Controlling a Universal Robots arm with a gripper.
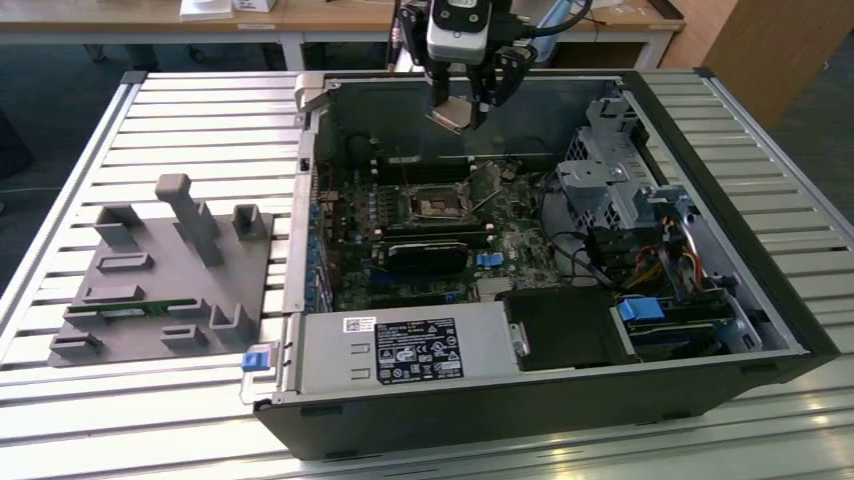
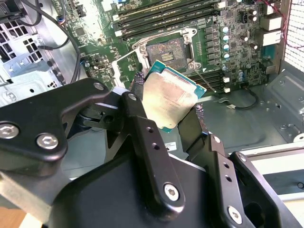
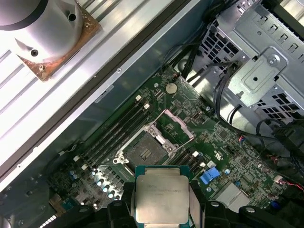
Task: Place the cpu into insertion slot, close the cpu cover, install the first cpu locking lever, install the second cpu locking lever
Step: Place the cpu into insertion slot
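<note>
Gripper [image 2: 168, 97]: narrow, and we see its 2 black fingers [image 2: 137, 81] pressed on 2 opposite edges of the cpu [image 2: 172, 95].
Cpu: held in the air between the fingertips, tilted, metal face toward both wrist views, touching nothing else.
Handling: we judge it light, stiff and thin. The smooth metal face looks slippery and the underside is probably delicate, so the thin green edges are the place to grip, as now.
Cpu surface: flat square plate, silvery-tan, faintly scuffed, with a green rim.
Insertion slot [image 3: 145, 154]: below the gripper and well apart from the chip. It is a dark square frame with a dull contact field, bare.
Cpu cover [image 3: 176, 124]: just beside the slot, a thin silvery frame with a cut-out middle. We read it as swung open.
Circuit board [image 3: 223, 142]: spread under the gripper, green and crowded with small parts, with 4 long dark memory slots [image 3: 116, 130] alongside the socket.
Computer case [image 1: 534, 420]: around all of this, black sheet metal, lying open.
Table [image 1: 200, 110]: outermost, pale ribbed slats, with a grey moulded holder block [image 1: 167, 275] far from the gripper.
</note>
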